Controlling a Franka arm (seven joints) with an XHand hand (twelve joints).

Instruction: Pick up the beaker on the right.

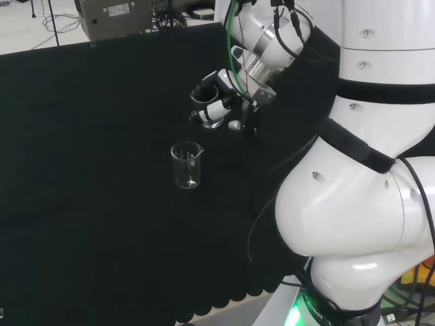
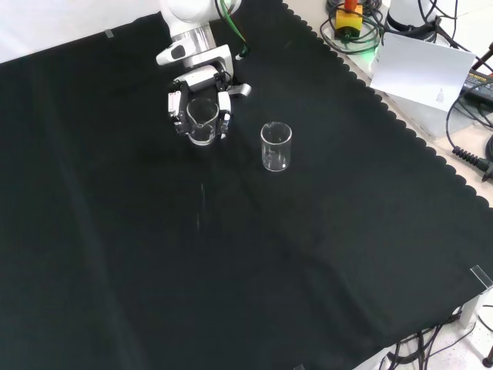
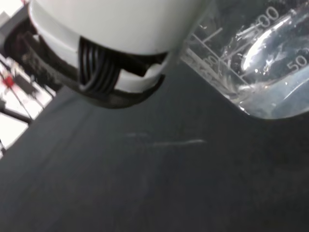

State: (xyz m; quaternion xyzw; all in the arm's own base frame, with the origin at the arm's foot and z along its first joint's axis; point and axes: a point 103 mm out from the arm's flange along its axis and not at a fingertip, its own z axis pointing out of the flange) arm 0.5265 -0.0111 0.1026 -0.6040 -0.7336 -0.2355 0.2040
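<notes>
One clear glass beaker stands on the black cloth, and another is held in the robot's hand. In the front view the hand (image 2: 225,106) reaches down from the top with its fingers curled round one beaker (image 2: 202,123). The other beaker (image 2: 276,146) stands free to its right, upright and seemingly with nothing in it. In the head view the held beaker (image 1: 206,112) sits among the fingers of the hand (image 1: 221,105), and the free beaker (image 1: 187,165) stands nearer and a little to the left. The wrist view has the held beaker's graduated wall (image 3: 256,72) close beside a white part of the hand (image 3: 111,38). Whether its base touches the cloth I cannot tell.
The arm's big white links (image 1: 353,170) take up the right of the head view. A grey box (image 1: 112,17) stands beyond the cloth's far edge. In the front view a white sheet (image 2: 420,69) and cables (image 2: 470,154) lie past the scalloped edge at the upper right.
</notes>
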